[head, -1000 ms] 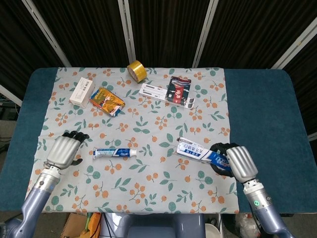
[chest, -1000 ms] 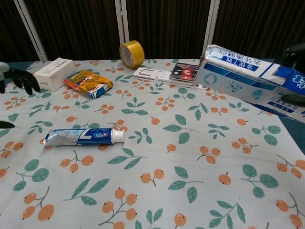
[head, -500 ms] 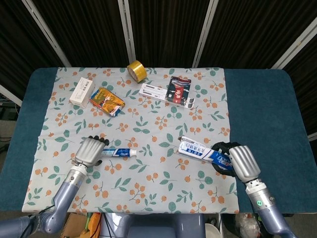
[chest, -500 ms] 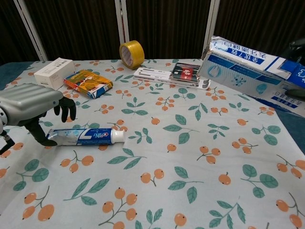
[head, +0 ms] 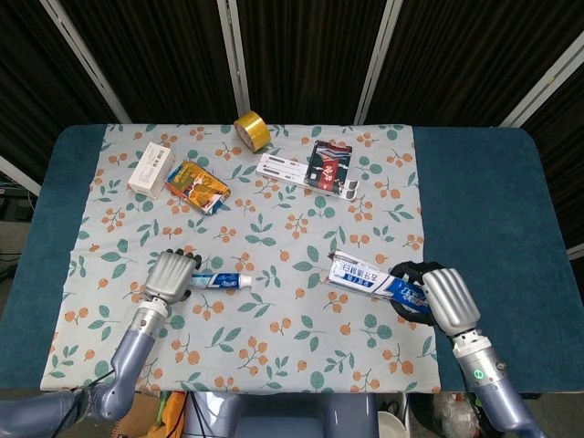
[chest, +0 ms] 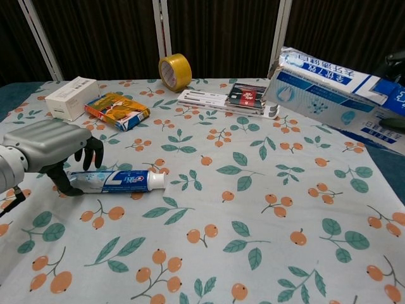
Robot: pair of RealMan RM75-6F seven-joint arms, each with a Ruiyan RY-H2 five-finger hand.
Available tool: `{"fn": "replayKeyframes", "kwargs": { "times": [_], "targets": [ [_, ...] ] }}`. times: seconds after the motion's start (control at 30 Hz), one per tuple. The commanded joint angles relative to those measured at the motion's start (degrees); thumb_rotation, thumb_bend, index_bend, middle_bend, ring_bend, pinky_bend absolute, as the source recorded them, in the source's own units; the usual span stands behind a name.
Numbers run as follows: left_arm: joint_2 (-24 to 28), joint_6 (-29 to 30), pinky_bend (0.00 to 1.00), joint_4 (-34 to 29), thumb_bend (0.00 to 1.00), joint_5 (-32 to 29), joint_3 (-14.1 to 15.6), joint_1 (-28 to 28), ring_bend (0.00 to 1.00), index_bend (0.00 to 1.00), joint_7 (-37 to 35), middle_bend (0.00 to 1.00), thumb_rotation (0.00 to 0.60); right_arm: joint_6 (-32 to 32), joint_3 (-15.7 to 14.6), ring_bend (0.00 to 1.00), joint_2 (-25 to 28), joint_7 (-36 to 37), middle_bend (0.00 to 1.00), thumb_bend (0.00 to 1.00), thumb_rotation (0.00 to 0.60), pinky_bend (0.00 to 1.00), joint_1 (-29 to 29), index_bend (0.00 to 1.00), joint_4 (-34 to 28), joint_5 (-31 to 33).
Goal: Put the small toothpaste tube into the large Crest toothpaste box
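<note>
Toothpaste tube (head: 217,281) lies left of Crest box (head: 370,279).

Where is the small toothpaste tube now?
In both views the small toothpaste tube lies on the cloth, front left, its tail end under the left hand.

My left hand (chest: 50,149) sits over the crimped end of the small blue-and-white toothpaste tube (chest: 117,180), dark fingers (chest: 88,152) curled down around it. Tube lies flat on the floral cloth (chest: 253,209), white cap pointing right. Large blue-and-white Crest box (chest: 335,95) held raised at right edge, open end facing left; my right hand grips its right end.
</note>
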Motion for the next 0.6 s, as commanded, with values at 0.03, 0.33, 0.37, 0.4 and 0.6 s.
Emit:
{"fn": "replayKeyframes", "kwargs": {
  "times": [0.03, 0.33, 0.37, 0.4, 0.6],
  "targets": [
    [-0.9, -0.22, 0.51, 0.98, 0.27, -0.53, 0.14, -0.46, 0.45, 0.48, -0.37, 0.52, 0.6, 0.03, 0.05, 0.5, -0.04, -0.04, 0.58, 0.37, 0.6, 0.46, -0.09, 0.53, 0.0, -0.09],
    [-2.22, 0.19, 0.68, 2.35, 0.43, 0.94, 1.32, -1.12, 0.66, 0.69, -1.58, 0.75, 0.6, 0.11, 0.18, 0.5, -0.17, 0.24, 0.58, 0.38, 0.6, 0.46, -0.44, 0.53, 0.16, -0.32],
    [-2.23, 0.24, 0.69, 2.42, 0.44, 1.21, 1.45, -1.15, 0.67, 0.7, -1.83, 0.76, 0.6, 0.16, 0.19, 0.5, -0.15, 0.25, 0.58, 0.38, 0.6, 0.46, -0.49, 0.53, 0.14, -0.39],
    [-2.21, 0.34, 0.69, 2.49, 0.45, 1.54, 1.6, -1.16, 0.67, 0.71, -2.1, 0.77, 0.6, 0.19, 0.21, 0.5, -0.12, 0.27, 0.58, 0.38, 0.6, 0.46, -0.53, 0.53, 0.13, -0.44],
    [-0.87, 1.91, 0.7, 1.45, 0.46, 6.0, 2.14, -1.41, 0.68, 0.72, -4.39, 0.78, 0.6, 0.48, 0.34, 0.5, 0.03, 0.46, 0.58, 0.38, 0.6, 0.46, -0.79, 0.53, 0.0, -0.78]
  ]
}}
